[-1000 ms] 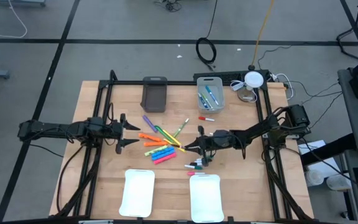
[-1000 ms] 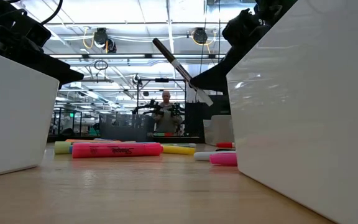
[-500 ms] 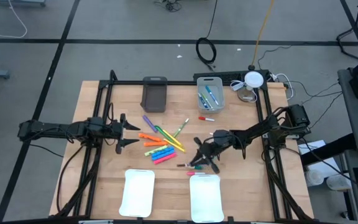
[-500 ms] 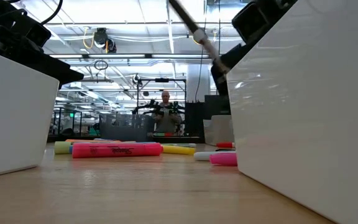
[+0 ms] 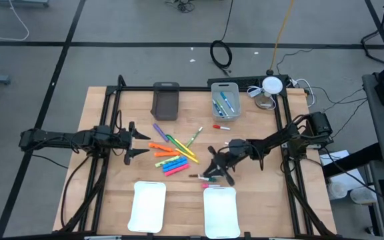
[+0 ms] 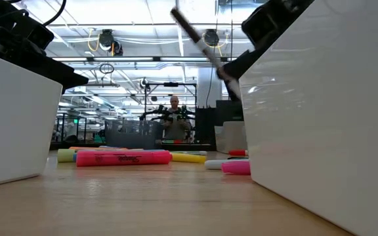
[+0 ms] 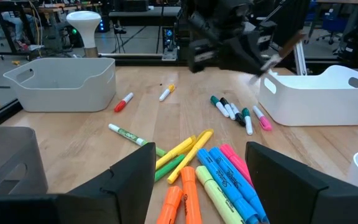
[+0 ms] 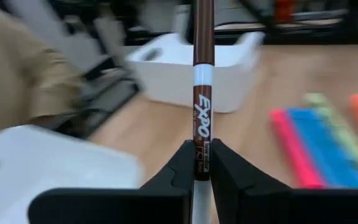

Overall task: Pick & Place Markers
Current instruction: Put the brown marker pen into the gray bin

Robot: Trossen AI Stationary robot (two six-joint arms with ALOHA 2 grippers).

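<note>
While high view blurs it | right gripper [image 8: 196, 163] clamps brown marker [image 8: 202, 87]

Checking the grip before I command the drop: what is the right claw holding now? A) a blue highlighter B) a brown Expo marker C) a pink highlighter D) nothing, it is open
B: in the right wrist view the right claw is closed on a brown Expo marker standing up between its fingers.

right pincer [image 5: 213, 172] swung from the marker pile toward the right tray [image 5: 220, 212], apparently carrying brown marker [image 8: 202, 93]
</note>
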